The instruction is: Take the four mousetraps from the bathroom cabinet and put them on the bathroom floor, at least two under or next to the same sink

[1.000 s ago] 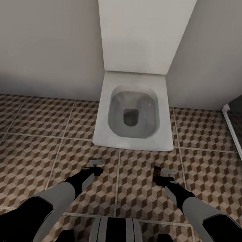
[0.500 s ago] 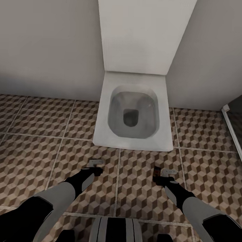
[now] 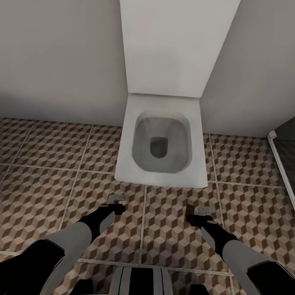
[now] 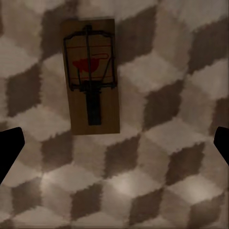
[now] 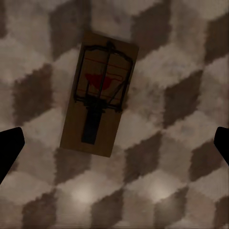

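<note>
Two mousetraps, one (image 4: 91,76) lying flat on the cube-patterned floor tiles (image 4: 167,181) below the wide-open left gripper (image 4: 114,148), another (image 5: 99,93) likewise below the spread right gripper (image 5: 114,148); risk: both lie before a toilet (image 3: 163,139), no sink nearby, so the placement may fail.

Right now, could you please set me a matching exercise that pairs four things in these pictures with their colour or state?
Things:
1. toilet
2. mousetrap
3. left gripper
4. floor

Colour or state:
a. brown and beige cube pattern
b. open and empty
c. plain white
d. tan board lying flat

Pairs: 1-c, 2-d, 3-b, 4-a
</note>
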